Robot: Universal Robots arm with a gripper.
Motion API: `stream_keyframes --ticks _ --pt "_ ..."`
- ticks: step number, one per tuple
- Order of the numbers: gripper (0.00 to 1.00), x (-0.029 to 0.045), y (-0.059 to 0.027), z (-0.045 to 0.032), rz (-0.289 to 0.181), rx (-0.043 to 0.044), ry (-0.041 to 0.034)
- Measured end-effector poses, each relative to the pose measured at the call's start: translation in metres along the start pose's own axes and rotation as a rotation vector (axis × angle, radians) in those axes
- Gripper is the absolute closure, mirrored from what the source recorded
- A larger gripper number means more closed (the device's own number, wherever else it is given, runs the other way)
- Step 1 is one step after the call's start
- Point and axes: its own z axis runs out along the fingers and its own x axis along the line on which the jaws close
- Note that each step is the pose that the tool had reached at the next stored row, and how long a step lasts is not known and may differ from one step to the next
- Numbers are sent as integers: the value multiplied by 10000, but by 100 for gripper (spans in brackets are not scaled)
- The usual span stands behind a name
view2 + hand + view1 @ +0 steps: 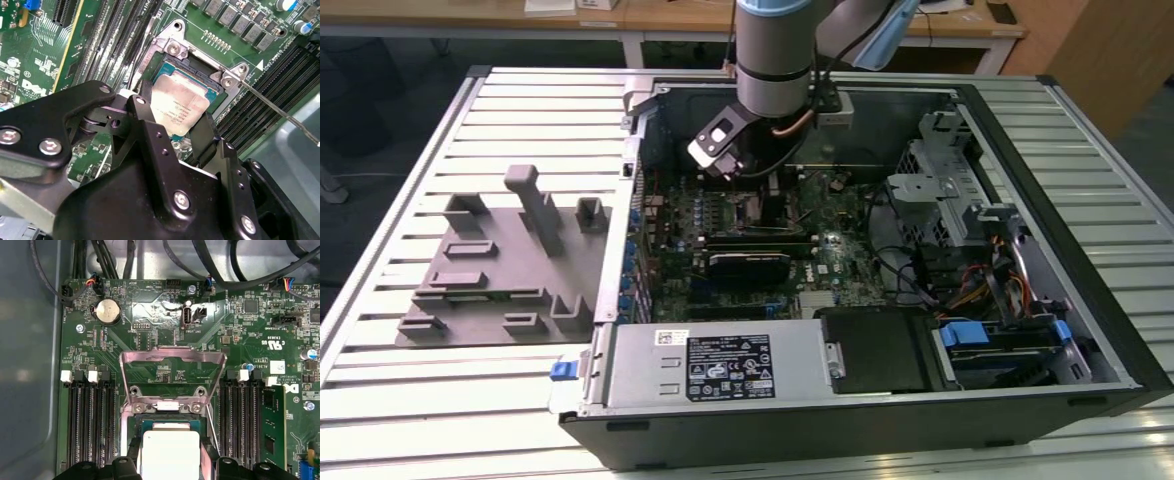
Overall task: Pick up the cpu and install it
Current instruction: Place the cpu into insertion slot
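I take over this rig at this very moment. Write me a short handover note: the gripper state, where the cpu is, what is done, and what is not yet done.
Gripper: shut on the cpu, with a finger against each of two opposite edges in both wrist views.
Cpu: at the motherboard socket, inside the open computer case. I cannot tell whether it is fully seated.
Done: the cpu is picked up and brought to the socket.
Left: the cpu is not yet released. The load frame is raised and the lever is not latched.
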Motion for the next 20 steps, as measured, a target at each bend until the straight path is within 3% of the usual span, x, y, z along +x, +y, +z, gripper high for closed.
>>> stream_keyframes --ticks 20 --pt "46 8 3 50 -15 0 2"
